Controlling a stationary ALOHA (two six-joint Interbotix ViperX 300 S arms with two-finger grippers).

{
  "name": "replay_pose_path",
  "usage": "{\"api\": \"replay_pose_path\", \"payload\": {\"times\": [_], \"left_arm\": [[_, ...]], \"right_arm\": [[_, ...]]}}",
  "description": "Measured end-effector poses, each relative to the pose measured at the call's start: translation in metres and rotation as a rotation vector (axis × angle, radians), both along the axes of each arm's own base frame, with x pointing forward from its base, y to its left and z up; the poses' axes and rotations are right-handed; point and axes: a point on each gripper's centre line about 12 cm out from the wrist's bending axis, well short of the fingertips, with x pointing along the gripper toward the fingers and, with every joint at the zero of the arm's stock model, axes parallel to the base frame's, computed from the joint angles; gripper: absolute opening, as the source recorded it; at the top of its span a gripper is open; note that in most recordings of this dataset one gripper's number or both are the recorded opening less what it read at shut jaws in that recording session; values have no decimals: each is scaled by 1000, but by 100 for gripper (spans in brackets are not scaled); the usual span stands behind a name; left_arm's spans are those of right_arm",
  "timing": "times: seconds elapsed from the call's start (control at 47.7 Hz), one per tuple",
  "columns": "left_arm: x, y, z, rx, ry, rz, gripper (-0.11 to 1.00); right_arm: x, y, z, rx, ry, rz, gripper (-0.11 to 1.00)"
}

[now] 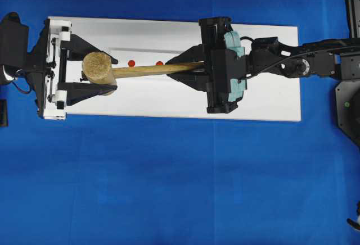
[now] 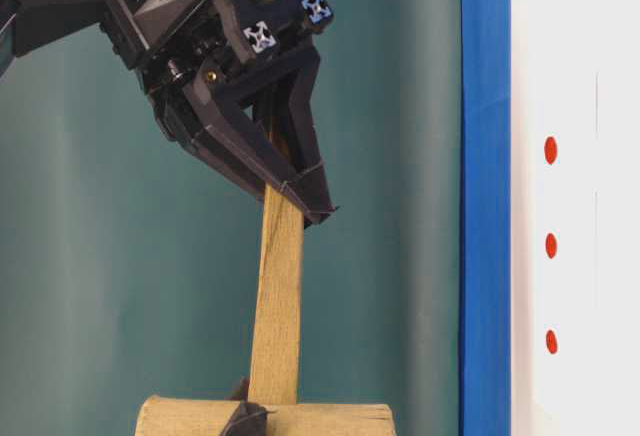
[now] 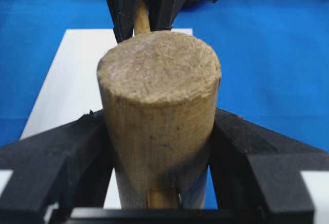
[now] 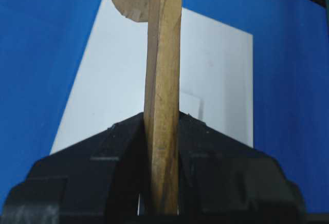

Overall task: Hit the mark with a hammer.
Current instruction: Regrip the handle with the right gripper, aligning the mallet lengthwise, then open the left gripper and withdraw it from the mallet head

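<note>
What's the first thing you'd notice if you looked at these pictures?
A big wooden hammer held up over a white board on a blue table. The left gripper clamps its thick round head, and the right gripper pinches the long handle. Small red dots sit on the board right beside the handle.
</note>
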Motion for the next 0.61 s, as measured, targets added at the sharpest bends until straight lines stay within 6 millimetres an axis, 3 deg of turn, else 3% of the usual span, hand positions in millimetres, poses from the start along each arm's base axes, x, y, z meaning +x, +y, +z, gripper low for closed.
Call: {"api": "replay_pose_path", "payload": {"times": [0.126, 0.21, 0.293, 0.608], "left_arm": [[0, 0, 0, -2, 1, 2, 50], [-1, 0, 2, -3, -8, 2, 74], [-1, 1, 3, -4, -12, 4, 90], [-14, 0, 3, -4, -11, 4, 89]], "right_arm": [[0, -1, 0, 3, 0, -3, 5], [0, -1, 0, 1, 0, -3, 5], [0, -3, -3, 12, 8, -13, 4], [-1, -2, -5, 43, 12, -25, 4]]}}
